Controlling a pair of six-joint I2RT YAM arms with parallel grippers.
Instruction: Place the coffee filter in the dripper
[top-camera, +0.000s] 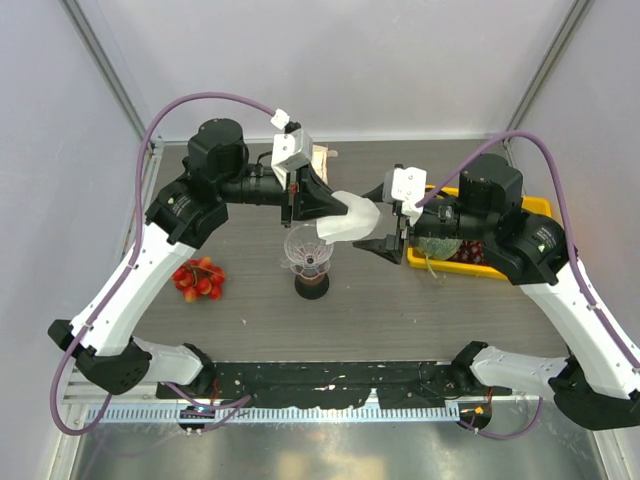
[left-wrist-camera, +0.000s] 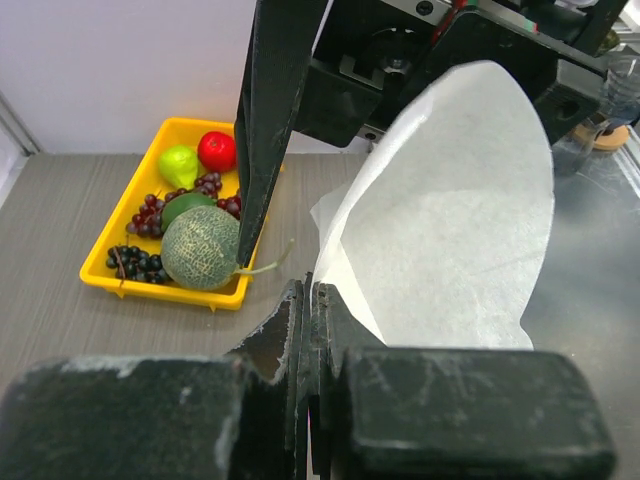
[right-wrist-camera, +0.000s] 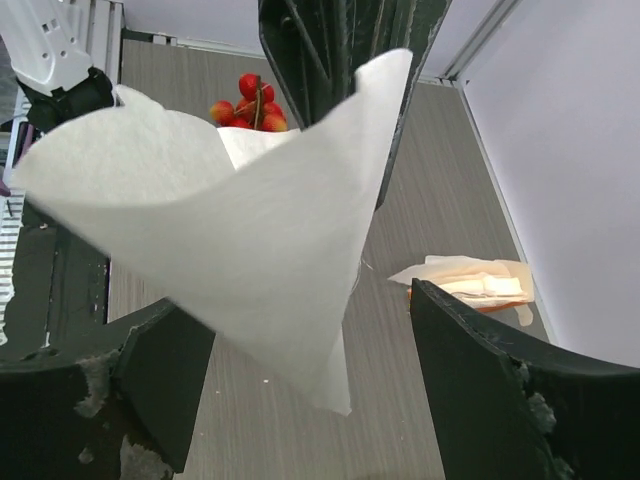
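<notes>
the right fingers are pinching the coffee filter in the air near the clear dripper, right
Not quite: it is the left fingers that pinch the coffee filter, as the left wrist view shows. The right fingers stand open, not closed on it. The rest holds: the filter is in the air near the clear dripper.

Grey wood-grain table (top-camera: 400, 310) within pale lavender walls (top-camera: 60, 150), metal corner posts, even light.
</notes>
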